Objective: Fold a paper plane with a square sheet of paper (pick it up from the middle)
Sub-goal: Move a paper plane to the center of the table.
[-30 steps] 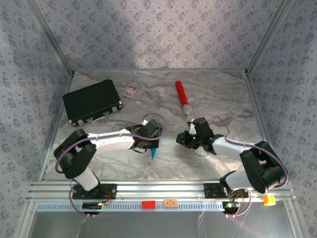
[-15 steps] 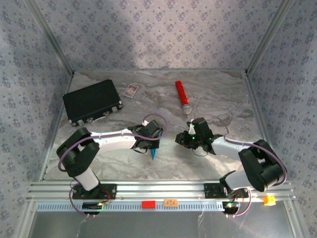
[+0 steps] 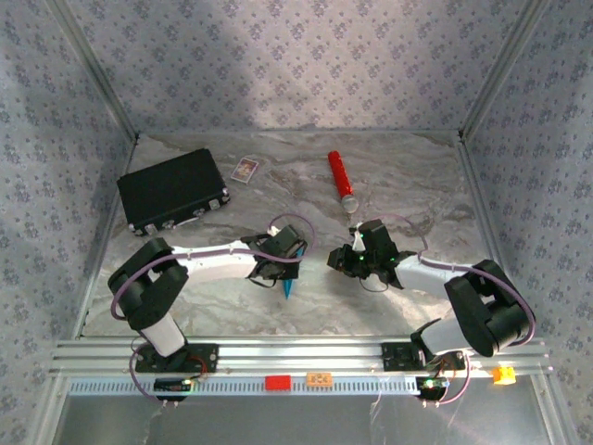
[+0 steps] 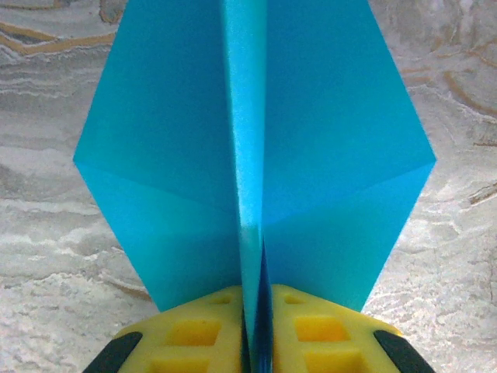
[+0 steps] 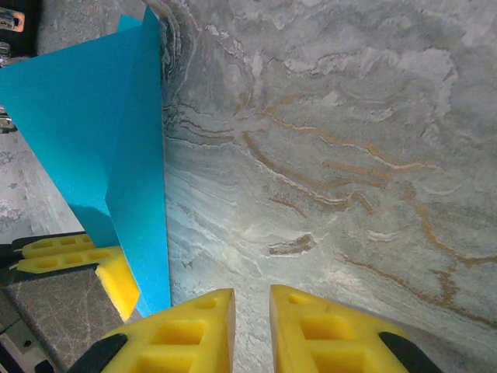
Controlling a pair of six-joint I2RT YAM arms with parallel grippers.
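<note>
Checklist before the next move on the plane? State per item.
1. Grip: ok, left gripper pinches the paper plane at its centre crease.
2. Second arm: ok, right gripper empty, jaws slightly apart.
3. Its clearance from the paper: cannot tell, outlines meet in the right wrist view.
4. Wings matching across crease: ok.
5. Nose tip intact: cannot tell, cropped.
6. Clutter: ok, red cylinder and black case lie clear of the paper.

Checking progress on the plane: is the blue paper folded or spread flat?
Folded. The paper has a raised centre crease pinched in the left gripper, with angled flaps on both sides.
</note>
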